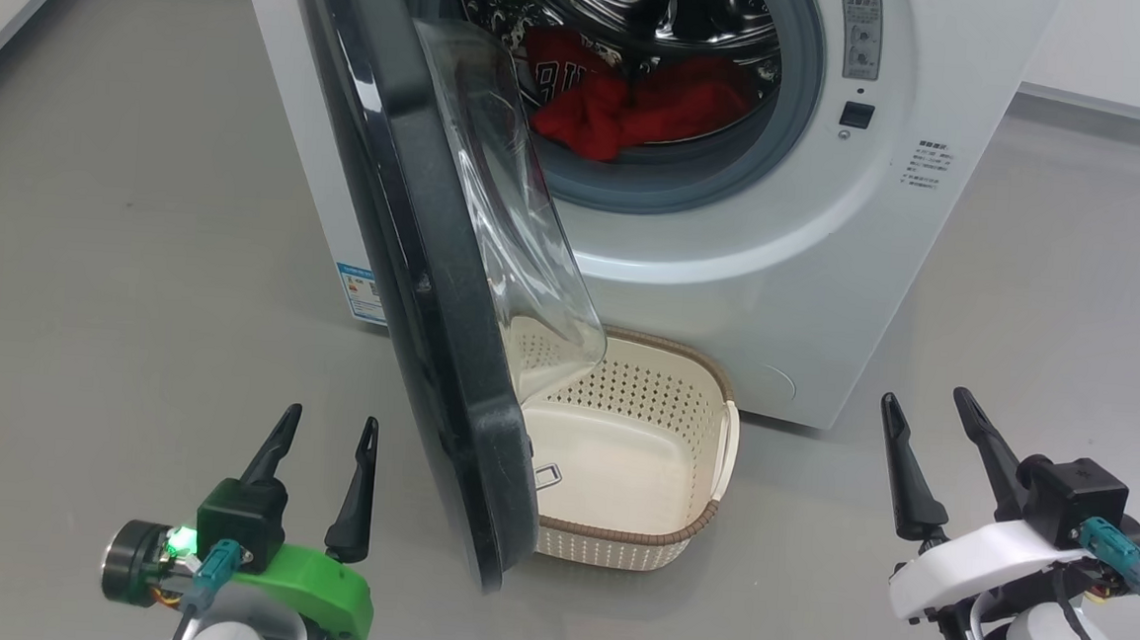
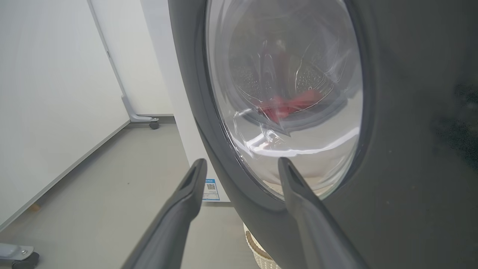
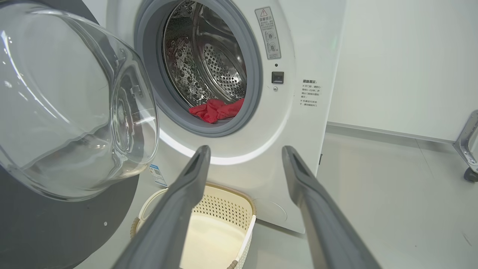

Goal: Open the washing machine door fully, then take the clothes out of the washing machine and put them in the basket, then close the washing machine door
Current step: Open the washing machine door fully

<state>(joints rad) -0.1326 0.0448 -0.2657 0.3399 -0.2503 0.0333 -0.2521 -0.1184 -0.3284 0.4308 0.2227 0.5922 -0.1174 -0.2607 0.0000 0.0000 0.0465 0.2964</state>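
The white washing machine (image 1: 792, 254) stands ahead with its black door (image 1: 414, 281) swung out about halfway, edge-on toward me. Red clothes (image 1: 633, 101) lie low in the steel drum, also showing as clothes (image 3: 216, 110) behind the grey seal. The cream basket (image 1: 711, 438) sits empty on the floor below the drum opening, partly behind the door. My left gripper (image 1: 326, 432) is open, left of the door's outer face (image 2: 410, 149). On the right, my right gripper (image 1: 924, 406) hangs open with nothing between its fingers, beside the basket (image 3: 239, 209).
Grey floor (image 1: 110, 233) spreads left and right of the machine. White wall panels stand on both sides. A wheeled metal foot (image 2: 143, 119) rests by the left wall, another wheeled leg (image 3: 468, 149) at the far right.
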